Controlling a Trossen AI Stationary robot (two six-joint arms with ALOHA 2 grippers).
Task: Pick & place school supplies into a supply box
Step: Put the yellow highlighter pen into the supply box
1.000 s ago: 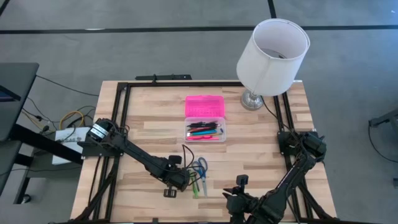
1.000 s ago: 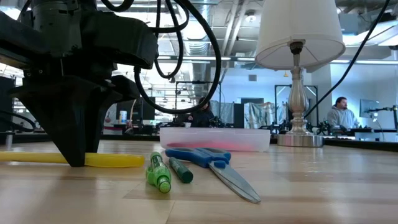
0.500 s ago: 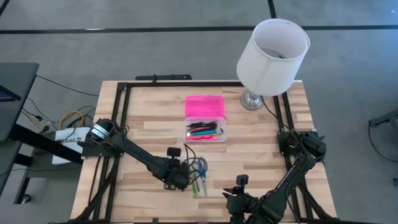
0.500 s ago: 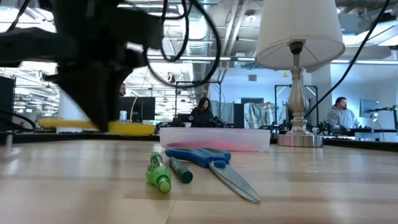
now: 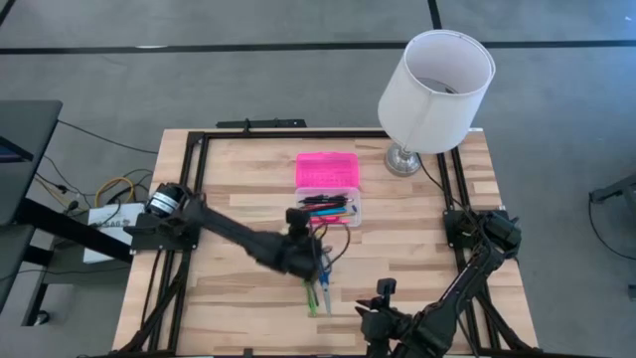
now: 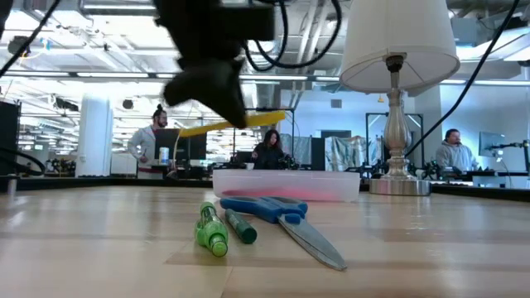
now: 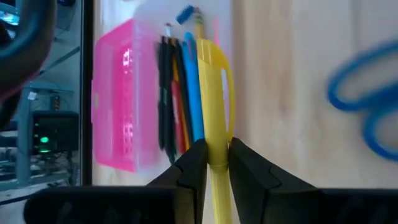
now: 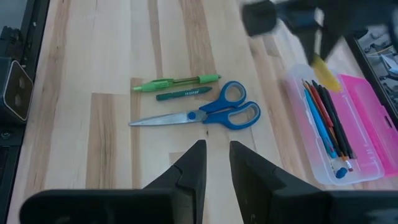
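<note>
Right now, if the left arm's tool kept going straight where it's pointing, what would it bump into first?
Probably the supply box: the left tool, shut on a yellow highlighter, aims at its clear base of pens. Depth is unclear.

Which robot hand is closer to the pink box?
The left. Its end effector, shut on a yellow highlighter, hangs just in front of the pink box. The right end effector waits at the table's near edge, beyond the scissors.
</note>
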